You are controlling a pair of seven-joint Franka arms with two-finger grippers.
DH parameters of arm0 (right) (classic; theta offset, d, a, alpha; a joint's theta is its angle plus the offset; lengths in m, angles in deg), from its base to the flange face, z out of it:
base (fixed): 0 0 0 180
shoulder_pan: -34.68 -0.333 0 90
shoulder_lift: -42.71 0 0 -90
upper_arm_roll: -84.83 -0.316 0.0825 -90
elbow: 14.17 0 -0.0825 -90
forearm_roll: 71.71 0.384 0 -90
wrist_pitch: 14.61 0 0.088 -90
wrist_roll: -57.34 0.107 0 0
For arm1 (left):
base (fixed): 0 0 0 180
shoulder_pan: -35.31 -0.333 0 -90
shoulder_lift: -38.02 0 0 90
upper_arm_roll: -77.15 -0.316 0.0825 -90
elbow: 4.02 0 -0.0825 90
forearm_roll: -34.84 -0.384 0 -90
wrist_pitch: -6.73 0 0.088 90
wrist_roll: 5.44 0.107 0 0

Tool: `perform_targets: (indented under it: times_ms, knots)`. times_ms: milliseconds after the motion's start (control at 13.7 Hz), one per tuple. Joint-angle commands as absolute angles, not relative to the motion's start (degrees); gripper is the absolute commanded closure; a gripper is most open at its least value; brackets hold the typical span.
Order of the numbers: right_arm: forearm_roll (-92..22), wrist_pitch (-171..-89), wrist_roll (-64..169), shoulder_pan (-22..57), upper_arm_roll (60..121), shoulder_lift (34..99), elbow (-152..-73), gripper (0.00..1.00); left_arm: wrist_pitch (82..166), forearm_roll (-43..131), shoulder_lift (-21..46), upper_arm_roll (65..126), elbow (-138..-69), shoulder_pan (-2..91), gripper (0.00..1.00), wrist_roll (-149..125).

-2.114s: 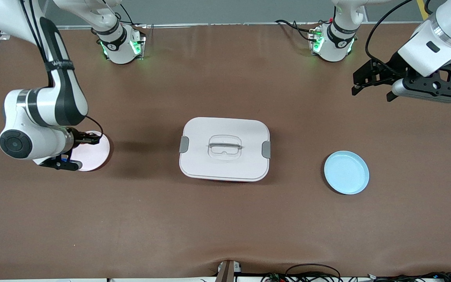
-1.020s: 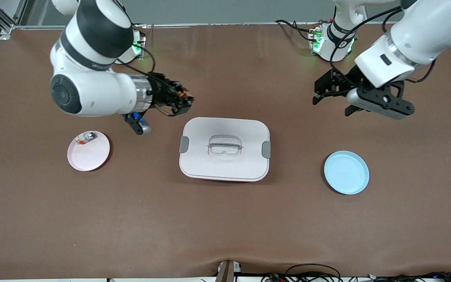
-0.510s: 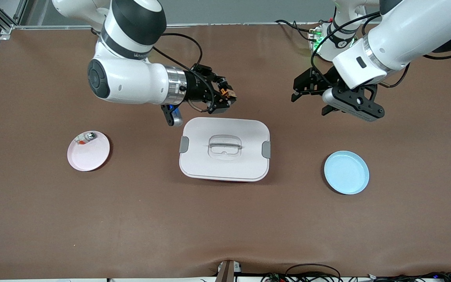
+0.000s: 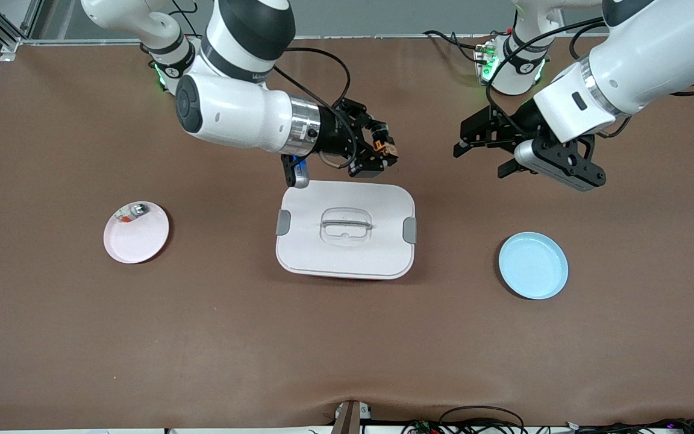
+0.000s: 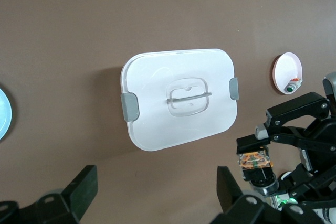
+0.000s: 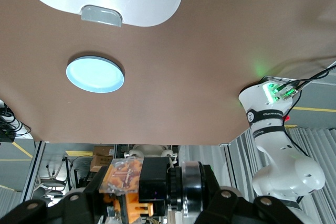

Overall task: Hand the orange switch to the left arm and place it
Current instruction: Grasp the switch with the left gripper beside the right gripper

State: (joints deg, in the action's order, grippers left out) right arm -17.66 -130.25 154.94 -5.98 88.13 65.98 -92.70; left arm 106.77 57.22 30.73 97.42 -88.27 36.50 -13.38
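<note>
risk sits in the handover: the right gripper point(image 4: 390, 152) holds the switch point(image 4: 383, 145) end to end, up in the air over the table just past the box point(image 4: 345, 229) edge toward the bases. if the left gripper point(image 4: 465, 143), jaws spread wide and empty, facing it over bare table, closes off-centre, the switch could twist loose and drop. dipping low could clip the box lid. the switch is a chunky black and orange piece with a metal ring, its orange top point(image 5: 253, 159) plain in the left wrist view.
</note>
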Motion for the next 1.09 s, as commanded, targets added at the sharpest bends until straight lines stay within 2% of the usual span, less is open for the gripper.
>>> perform_targets:
  times_ms: [0,364,1020]
  knots:
    - [-16.3,-130.3,156.1,-6.3,88.7,66.8,-91.0,0.74,105.6,58.7,31.0,97.5,-88.6,36.3,0.0,-16.2]
    - [-16.3,-130.2,156.2,-6.3,88.7,66.8,-91.0,0.74,107.3,64.8,30.9,98.1,-90.2,37.2,0.0,-23.2]
    - [-16.4,-130.1,156.4,-6.6,88.7,66.8,-90.8,0.73,118.8,67.8,31.4,104.0,-97.1,38.0,0.0,-26.4]
